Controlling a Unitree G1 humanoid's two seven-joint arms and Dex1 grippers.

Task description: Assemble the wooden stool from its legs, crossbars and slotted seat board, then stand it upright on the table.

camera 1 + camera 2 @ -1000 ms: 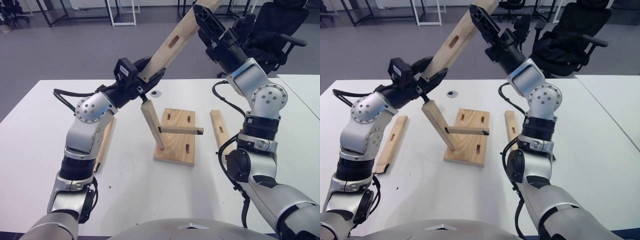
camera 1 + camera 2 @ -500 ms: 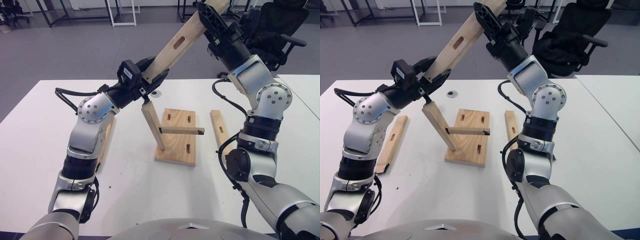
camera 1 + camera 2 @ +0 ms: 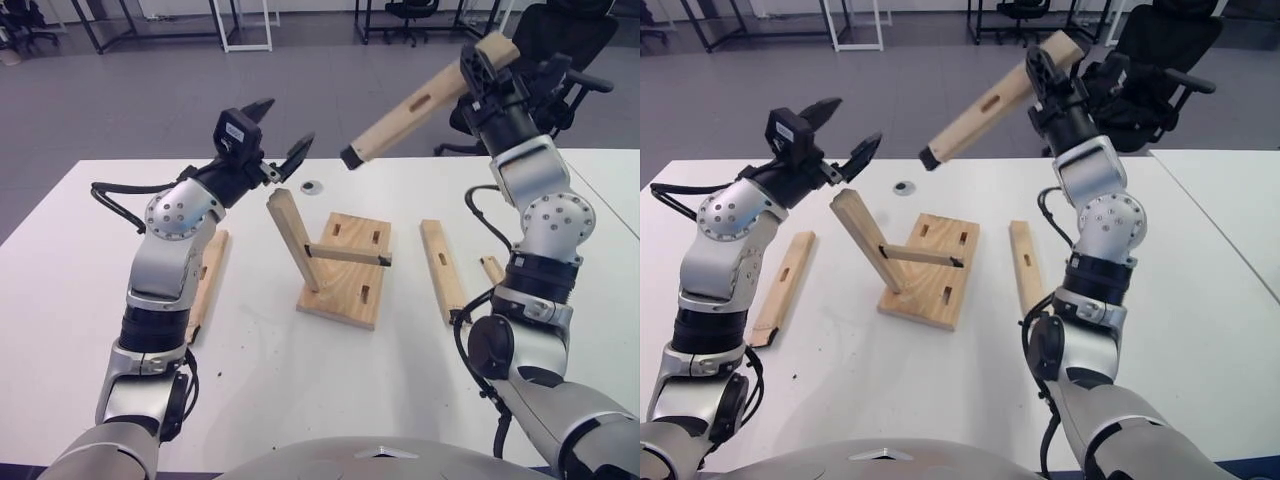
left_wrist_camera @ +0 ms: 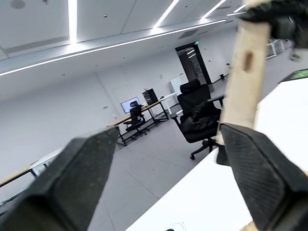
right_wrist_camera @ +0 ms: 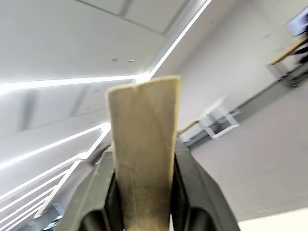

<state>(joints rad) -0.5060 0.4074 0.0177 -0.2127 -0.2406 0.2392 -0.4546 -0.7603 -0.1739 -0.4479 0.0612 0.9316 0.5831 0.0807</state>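
My right gripper [image 3: 479,76] is shut on one end of a long slotted wooden leg [image 3: 405,113], holding it slanted in the air over the table's far side; the leg's end [image 5: 144,139] sits between the fingers. My left gripper [image 3: 283,127] hangs open and empty just left of the leg's dark lower tip, with the leg [image 4: 243,82] beyond its fingers. Below, the slotted seat board [image 3: 335,285] lies on the table, slightly tipped. A leg [image 3: 292,238] stands slanted in it, with a crossbar [image 3: 350,255] sticking out to the right.
Loose legs lie flat on the white table: one [image 3: 205,285] on the left, another [image 3: 441,268] right of the board, with a short wooden piece [image 3: 490,270] beside it. A small round disc [image 3: 313,186] lies behind the board. A black office chair [image 3: 560,40] stands beyond the table.
My left gripper has let go of the long leg and opened. The right gripper has swung the leg to the right and flatter. The seat board assembly shifted slightly left.
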